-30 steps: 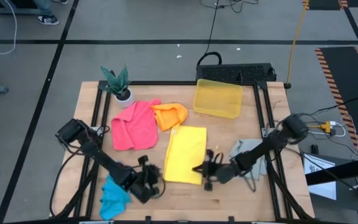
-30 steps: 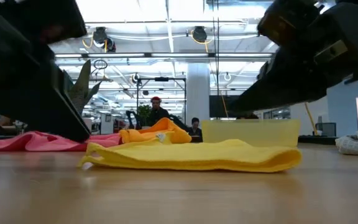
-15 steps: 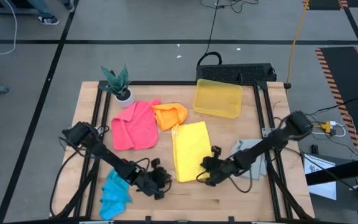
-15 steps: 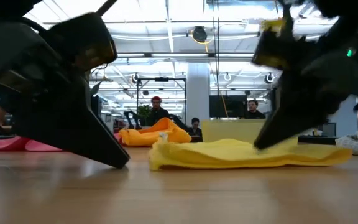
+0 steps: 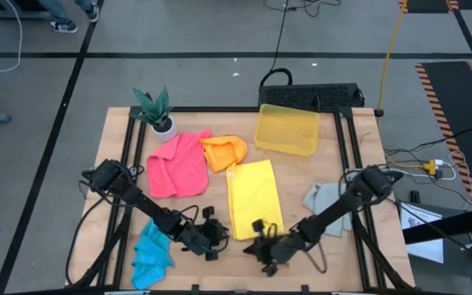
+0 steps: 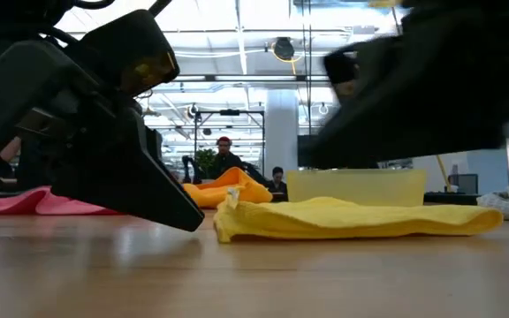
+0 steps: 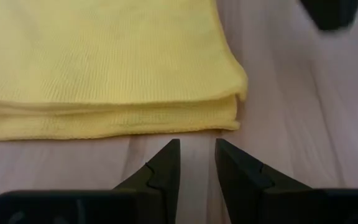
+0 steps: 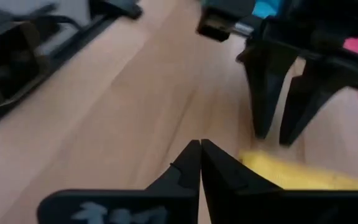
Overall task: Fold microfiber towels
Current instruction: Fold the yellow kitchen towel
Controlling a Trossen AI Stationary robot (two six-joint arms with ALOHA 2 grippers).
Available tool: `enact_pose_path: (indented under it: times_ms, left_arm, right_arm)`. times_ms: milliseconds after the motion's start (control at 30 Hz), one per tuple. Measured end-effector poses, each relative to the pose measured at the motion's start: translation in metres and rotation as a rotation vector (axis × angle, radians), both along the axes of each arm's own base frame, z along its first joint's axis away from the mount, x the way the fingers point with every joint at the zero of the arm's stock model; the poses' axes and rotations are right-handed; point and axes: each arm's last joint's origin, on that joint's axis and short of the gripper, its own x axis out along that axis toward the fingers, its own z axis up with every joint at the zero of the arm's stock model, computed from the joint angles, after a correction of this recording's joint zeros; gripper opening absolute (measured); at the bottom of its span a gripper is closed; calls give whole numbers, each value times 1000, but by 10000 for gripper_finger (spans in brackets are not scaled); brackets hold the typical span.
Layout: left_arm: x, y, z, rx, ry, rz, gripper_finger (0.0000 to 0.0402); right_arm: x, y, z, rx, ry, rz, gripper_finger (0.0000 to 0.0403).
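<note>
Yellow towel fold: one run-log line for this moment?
yellow towel: folded, flat on table | left tool: open, at towel's near corner, not holding | right tool: shut, empty, beside that corner

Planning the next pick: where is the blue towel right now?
In the high view the blue towel lies crumpled at the table's front-left corner, just left of the left gripper and in front of the pink towel.

My grippers dark, w/ plain towels: yellow towel (image 5: 254, 197), pink towel (image 5: 176, 165), orange towel (image 5: 224, 152), blue towel (image 5: 151, 255), grey towel (image 5: 324, 199); translucent yellow bin (image 5: 286, 129) at 12.
</note>
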Motion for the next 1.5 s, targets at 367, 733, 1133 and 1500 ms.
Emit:
enact_pose_path:
  times_ms: [367,733,1133,1500]
  left_arm:
    - [1,-1,3,29,-40,17,104]
    - [3,-3,7,44,-87,3,104]
    - [3,-4,4,38,-78,-7,104]
    - [13,-1,-28,23,-108,17,104]
  right_arm:
    - [23,1,3,-92,22,-56,84]
    - [24,-10,-15,-178,72,-167,81]
    - [25,-12,-13,-194,28,-241,5]
    - [41,-9,11,43,-205,-291,2]
